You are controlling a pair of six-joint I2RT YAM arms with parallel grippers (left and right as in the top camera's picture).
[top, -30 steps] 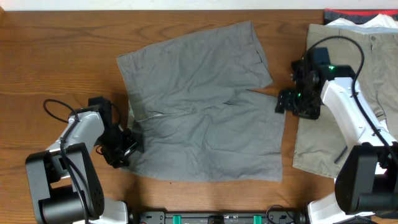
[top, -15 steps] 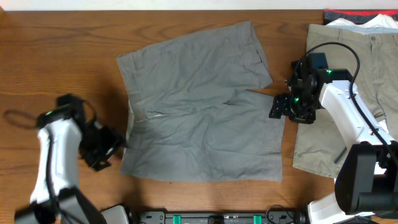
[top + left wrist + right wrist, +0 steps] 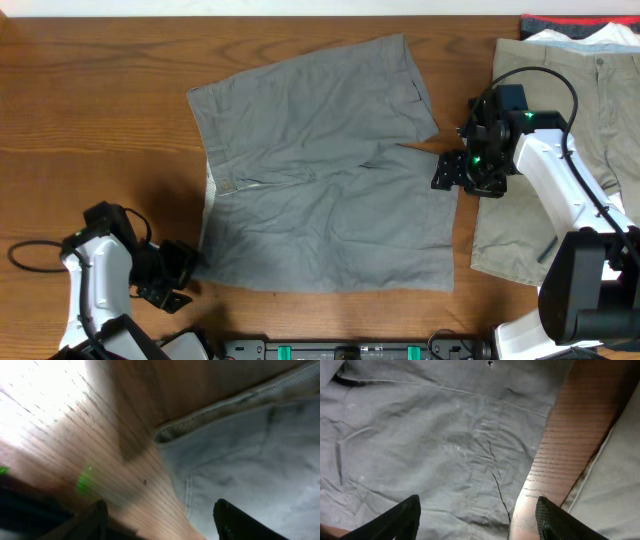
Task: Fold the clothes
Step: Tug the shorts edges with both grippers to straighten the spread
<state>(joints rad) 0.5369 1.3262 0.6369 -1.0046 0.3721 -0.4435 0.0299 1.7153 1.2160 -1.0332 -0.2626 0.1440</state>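
Grey shorts (image 3: 320,170) lie flat on the wooden table (image 3: 90,110); left gripper (image 3: 182,280), jaws spread, hovers by their waistband corner, right gripper (image 3: 443,172) spread above a leg hem beside khaki trousers (image 3: 600,120)

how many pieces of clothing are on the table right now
4: wrinkled grey cotton shorts spread mid-table; khaki-beige trousers at the right edge; a white garment and a red-black garment bunched at the trousers' top. More may be hidden beyond the frame.
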